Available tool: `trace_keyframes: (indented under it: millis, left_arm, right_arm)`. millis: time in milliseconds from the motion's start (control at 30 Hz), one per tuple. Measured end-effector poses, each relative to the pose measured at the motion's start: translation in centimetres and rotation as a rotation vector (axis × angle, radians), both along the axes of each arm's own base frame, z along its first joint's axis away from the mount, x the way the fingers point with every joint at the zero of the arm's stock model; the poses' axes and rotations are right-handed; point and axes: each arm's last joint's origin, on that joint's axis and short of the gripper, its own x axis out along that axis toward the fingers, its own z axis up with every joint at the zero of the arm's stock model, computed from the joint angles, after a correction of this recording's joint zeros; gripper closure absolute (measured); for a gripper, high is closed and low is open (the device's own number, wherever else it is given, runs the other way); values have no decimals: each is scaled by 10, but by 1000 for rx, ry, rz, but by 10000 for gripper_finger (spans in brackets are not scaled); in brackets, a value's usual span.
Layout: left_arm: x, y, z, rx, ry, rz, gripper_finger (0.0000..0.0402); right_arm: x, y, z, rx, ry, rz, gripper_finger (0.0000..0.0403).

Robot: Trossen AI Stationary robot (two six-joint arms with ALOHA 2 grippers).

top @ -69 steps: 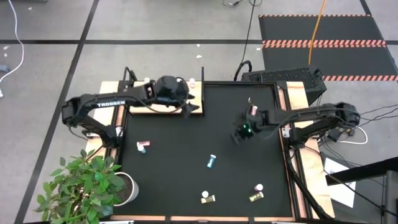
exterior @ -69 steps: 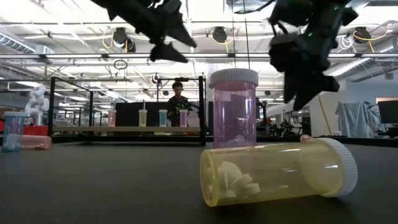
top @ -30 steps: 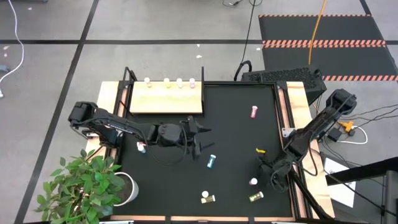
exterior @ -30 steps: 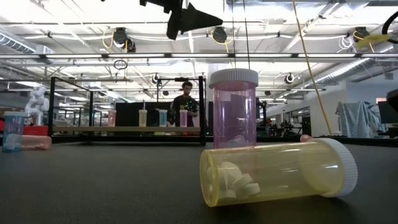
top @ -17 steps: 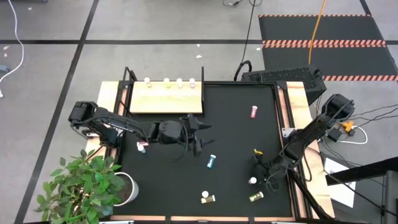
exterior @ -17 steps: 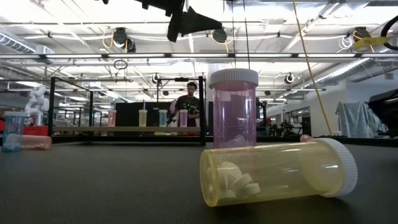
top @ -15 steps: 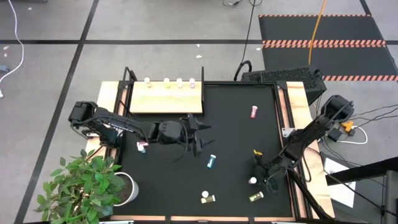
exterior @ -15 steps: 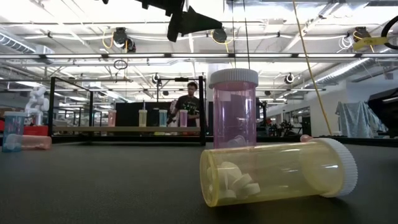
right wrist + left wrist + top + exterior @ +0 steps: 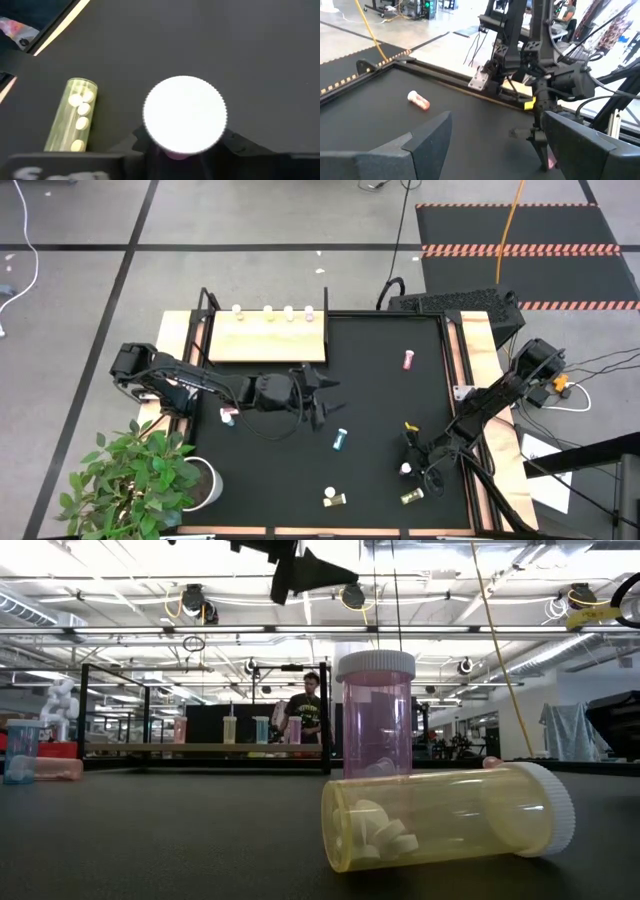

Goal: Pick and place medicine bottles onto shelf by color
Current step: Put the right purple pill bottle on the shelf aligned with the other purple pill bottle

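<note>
The left gripper (image 9: 322, 393) hovers with fingers (image 9: 427, 137) spread wide and empty; a blue bottle (image 9: 341, 440) lies just beyond its fingertips. The shelf (image 9: 267, 340) sits well behind it. The right gripper (image 9: 412, 460) hangs over an upright pink bottle (image 9: 185, 116), whose white cap fills the space between its fingers; whether they have closed on it I cannot tell. That bottle looks like light, stiff, slick plastic, best pinched across the body under the cap. A yellow bottle (image 9: 72, 120), pills visible inside, lies beside it.
</note>
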Motion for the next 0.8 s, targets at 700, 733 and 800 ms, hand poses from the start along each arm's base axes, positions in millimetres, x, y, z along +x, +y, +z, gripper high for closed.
trace_keyframes:
  millis: [700,733,800]
  left_arm:
    - [10,8,36,37,23,-103,89]
    - [10,9,36,36,23,-117,89]
    - [11,10,35,27,27,-138,89]
  right_arm:
    - [78,-70,104,-116,43,-272,301]
    - [82,-76,110,-118,23,-312,301]
    - [90,-89,120,-120,-6,-396,301]
